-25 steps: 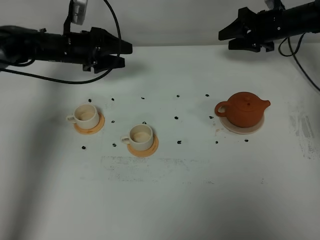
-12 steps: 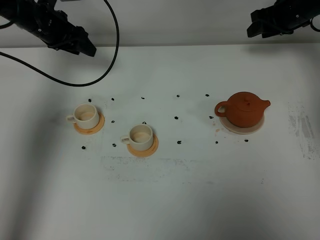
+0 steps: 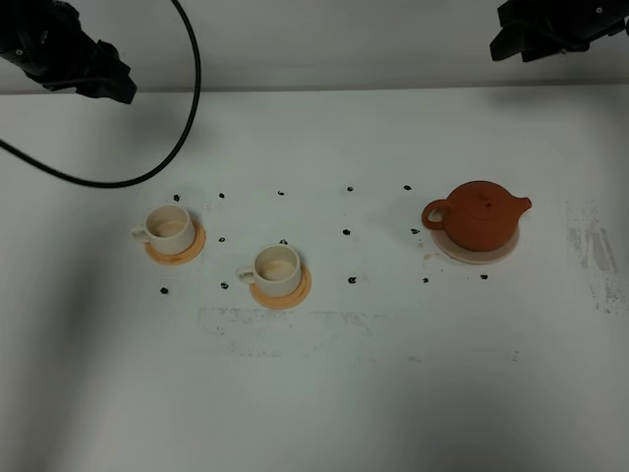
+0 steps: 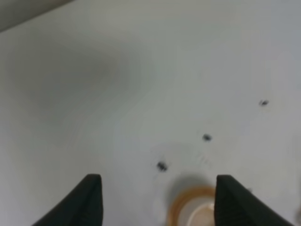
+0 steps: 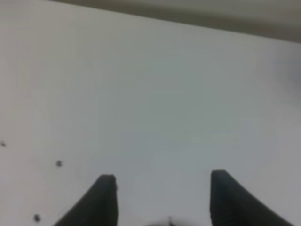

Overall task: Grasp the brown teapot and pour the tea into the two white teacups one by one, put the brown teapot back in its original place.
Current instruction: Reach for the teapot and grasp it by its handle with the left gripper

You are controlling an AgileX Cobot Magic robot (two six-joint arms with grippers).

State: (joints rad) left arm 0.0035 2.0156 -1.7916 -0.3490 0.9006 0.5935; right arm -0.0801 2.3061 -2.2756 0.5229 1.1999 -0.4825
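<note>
The brown teapot [image 3: 479,218] sits upright, lid on, on a pale round coaster [image 3: 462,255] in the right half of the desk [image 3: 393,393], nearer the right edge than the middle; its spout points to the right edge and its loop handle to the left. In the left half stand the two white teacups, each on an orange coaster: one cup [image 3: 169,227] toward the left edge, the other cup [image 3: 276,266] closer to the middle and the near edge (both handles face left). Small black marks [image 3: 348,233] dot the desk between cups and teapot. The left pincer [image 3: 108,84] hangs above the far left corner, its fingers [image 4: 89,200] spread with nothing between them. The right pincer [image 3: 506,44] hangs above the far edge toward the right corner, its fingers [image 5: 106,200] likewise apart and empty.
</note>
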